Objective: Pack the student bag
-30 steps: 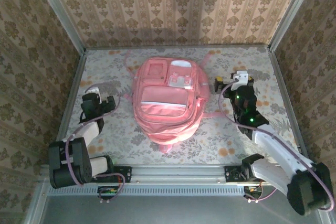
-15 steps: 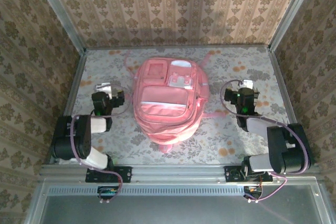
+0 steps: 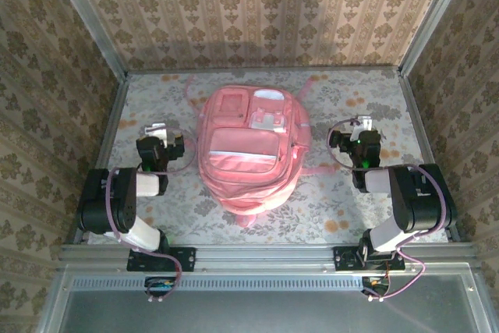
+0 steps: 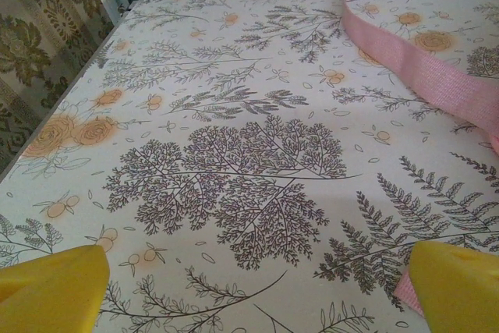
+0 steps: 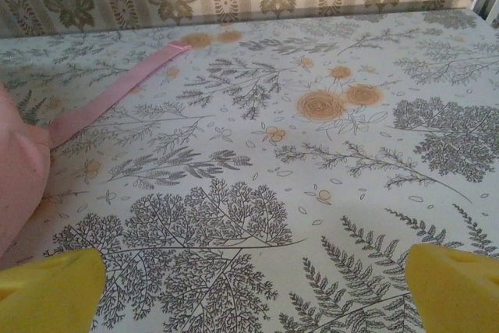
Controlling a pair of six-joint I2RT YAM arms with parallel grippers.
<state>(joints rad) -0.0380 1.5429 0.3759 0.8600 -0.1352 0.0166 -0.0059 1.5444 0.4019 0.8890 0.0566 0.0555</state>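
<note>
The student bag (image 3: pixel 249 146), large and pink with pale panels and front zip pockets, lies flat in the middle of the table. My left gripper (image 3: pixel 160 136) rests to its left, open, with its yellow fingertips (image 4: pixel 47 286) wide apart over bare cloth. A pink strap (image 4: pixel 421 68) runs past on its right. My right gripper (image 3: pixel 355 132) sits right of the bag, also open, nothing between its yellow fingertips (image 5: pixel 456 286). In the right wrist view the bag's side (image 5: pixel 19 185) bulges at the left and a strap (image 5: pixel 117 91) trails toward the back wall.
A floral cloth covers the table (image 3: pixel 343 200). Metal frame rails (image 3: pixel 109 138) and wallpapered walls close in the left, right and back sides. Both arm bases stand on the near rail (image 3: pixel 265 255).
The right gripper has come down closer to the table. The left gripper has shifted slightly farther and toward the bag. The bag has not moved, and both grippers stayed open.
</note>
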